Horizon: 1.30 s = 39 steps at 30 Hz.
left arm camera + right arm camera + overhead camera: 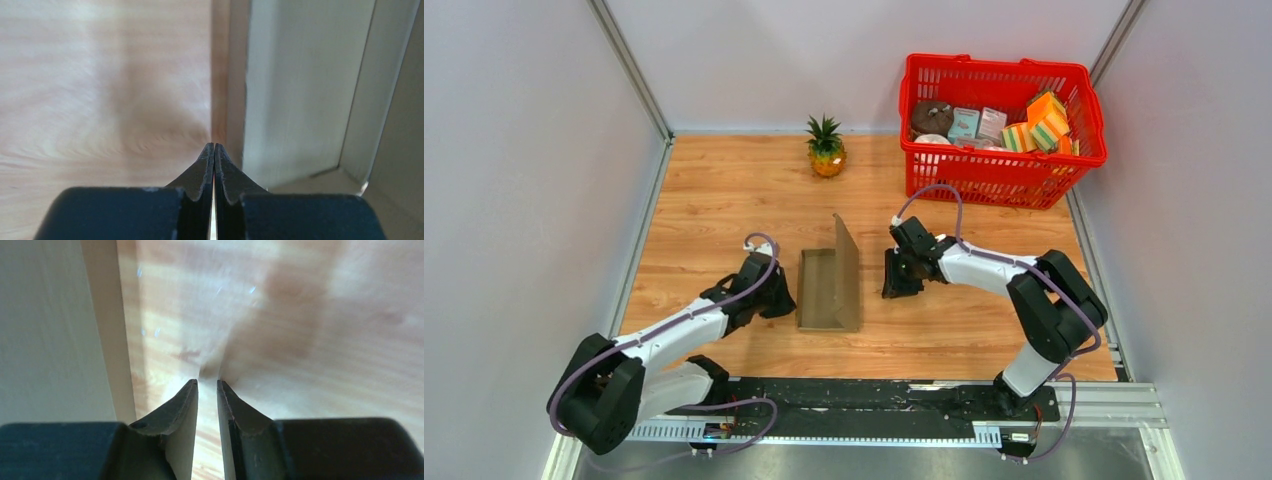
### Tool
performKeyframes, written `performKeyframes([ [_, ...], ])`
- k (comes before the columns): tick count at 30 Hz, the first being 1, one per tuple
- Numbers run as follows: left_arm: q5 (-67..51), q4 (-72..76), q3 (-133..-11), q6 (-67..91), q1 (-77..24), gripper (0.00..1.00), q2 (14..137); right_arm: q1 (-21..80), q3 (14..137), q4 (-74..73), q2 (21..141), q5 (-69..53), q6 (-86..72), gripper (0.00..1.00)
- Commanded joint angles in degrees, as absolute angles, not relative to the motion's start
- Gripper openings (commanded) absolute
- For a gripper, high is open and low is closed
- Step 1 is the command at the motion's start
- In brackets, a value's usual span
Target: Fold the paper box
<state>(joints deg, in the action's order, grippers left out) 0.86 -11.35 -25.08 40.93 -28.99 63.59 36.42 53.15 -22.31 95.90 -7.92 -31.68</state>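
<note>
Two empty grippers: left gripper (214,146) closed tight, right gripper (207,382) slightly parted. That thin brown cardboard box (826,292) looks light and bendy; I'd pinch its upright flap (848,262).

lab test cell, white panel walls (524,150), aluminium posts (630,65), wooden tabletop (724,190)

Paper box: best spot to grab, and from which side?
Probably the free top edge of the standing flap on the paper box, from the right with the right gripper. That flap stands off the table, thin edge exposed; the base panel lies flat, offering nothing to pinch.
</note>
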Motion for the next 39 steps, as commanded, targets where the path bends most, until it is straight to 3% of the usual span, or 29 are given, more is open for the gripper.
performKeyframes([
  [1,-0.2,-12.0,-22.5,43.9,-36.2,0.06,61.0,39.9,50.2,-19.9,93.4,-12.8,-34.7,0.28],
  [7,3.2,-5.6,-21.5,52.3,-48.9,0.05,62.7,41.0,59.8,-20.6,101.7,-15.5,-34.3,0.31],
  [10,4.0,-4.3,-26.2,53.4,-52.8,0.04,68.6,39.5,73.5,-28.7,107.8,-15.1,-29.3,0.32],
  [13,4.5,-5.1,-28.7,54.3,-53.8,0.04,71.7,35.4,81.4,-36.1,111.3,-5.2,-26.9,0.34],
  [16,5.1,-5.2,-24.8,54.7,-53.8,0.07,67.3,31.9,78.5,-39.9,108.4,7.4,-24.8,0.37],
  [18,6.7,-7.8,-22.2,54.1,-53.7,0.17,61.1,31.1,72.6,-40.5,104.0,11.9,-24.0,0.41],
  [21,11.1,-16.1,-21.4,51.9,-53.5,0.33,50.9,31.1,60.9,-36.9,95.7,4.7,-26.1,0.43],
  [22,13.3,-21.2,-22.1,50.3,-52.8,0.38,46.1,31.1,57.3,-33.3,93.3,1.7,-27.1,0.43],
  [26,14.9,-32.3,-25.5,43.9,-43.1,0.41,37.4,33.8,47.0,-26.4,84.3,-5.1,-32.1,0.44],
  [28,15.2,-36.5,-27.8,39.7,-34.8,0.44,34.9,34.4,45.8,-27.0,80.3,-2.0,-32.3,0.53],
  [30,16.0,-38.2,-29.3,37.2,-30.8,0.50,31.6,33.6,46.2,-28.0,78.4,4.7,-32.1,0.70],
  [33,19.1,-39.6,-32.0,33.8,-26.3,0.61,29.8,28.8,48.4,-29.5,77.0,3.2,-31.8,0.79],
  [37,17.2,-36.5,-32.0,37.2,-19.8,0.59,35.4,27.9,48.8,-23.7,77.6,-5.0,-35.5,0.76],
  [38,17.0,-35.2,-31.4,38.0,-18.7,0.56,36.6,29.3,49.0,-22.8,79.6,-4.9,-37.5,0.72],
  [39,17.4,-32.3,-30.6,38.7,-18.1,0.51,37.9,31.7,49.3,-21.5,80.9,-3.9,-38.7,0.61],
])
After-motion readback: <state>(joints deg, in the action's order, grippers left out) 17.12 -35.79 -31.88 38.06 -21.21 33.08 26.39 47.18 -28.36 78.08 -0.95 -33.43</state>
